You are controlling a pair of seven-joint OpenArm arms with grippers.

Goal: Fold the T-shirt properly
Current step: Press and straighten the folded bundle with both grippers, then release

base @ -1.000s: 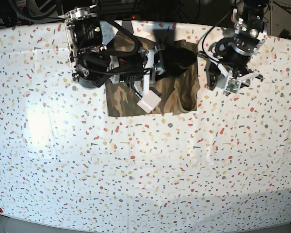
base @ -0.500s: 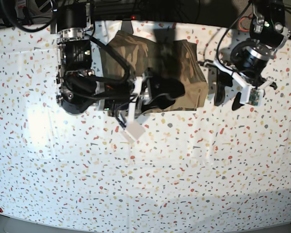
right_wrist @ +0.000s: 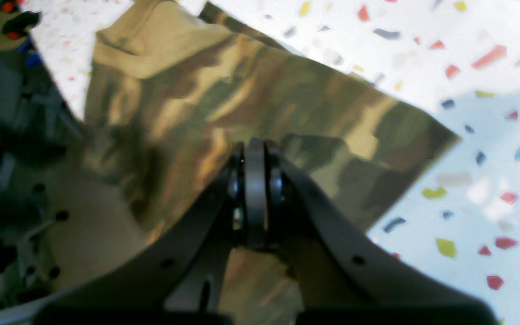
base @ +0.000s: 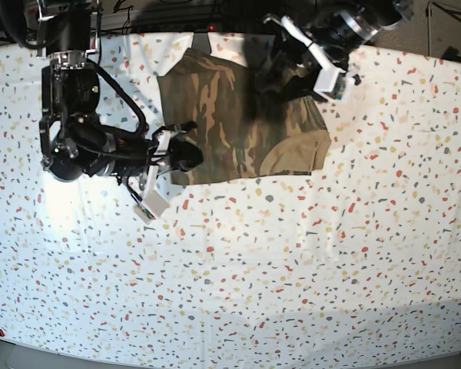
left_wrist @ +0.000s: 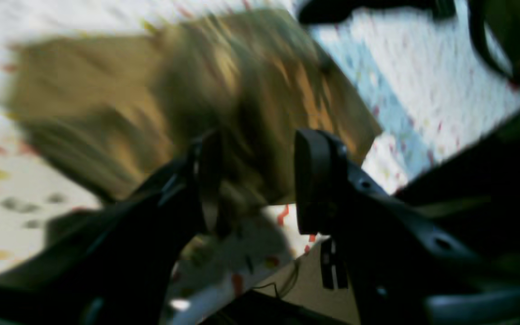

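Right tool (right_wrist: 254, 198): its two jaws are pressed together, and in the right wrist view no cloth shows between them; it sits at the left edge of the T-shirt.
Left tool (left_wrist: 255, 180): its jaws are spread, nothing between them; the blurred view shows it over the far right part of the cloth.
T-shirt (base: 238, 115): it lies on the table near the back edge, folded to a rough rectangle, with one rounded flap at its front right corner not lying flat.
Risk, right side: I think the shut jaws may have missed the hem, so a lift here could bring up nothing.
Risk, left side: the view is smeared by motion, so a quick close may catch too many layers and spoil the fold.
Table (base: 292, 261): white cover with small coloured flecks, a bright patch of light on one side.
Room: dark behind the table, with cables and equipment.
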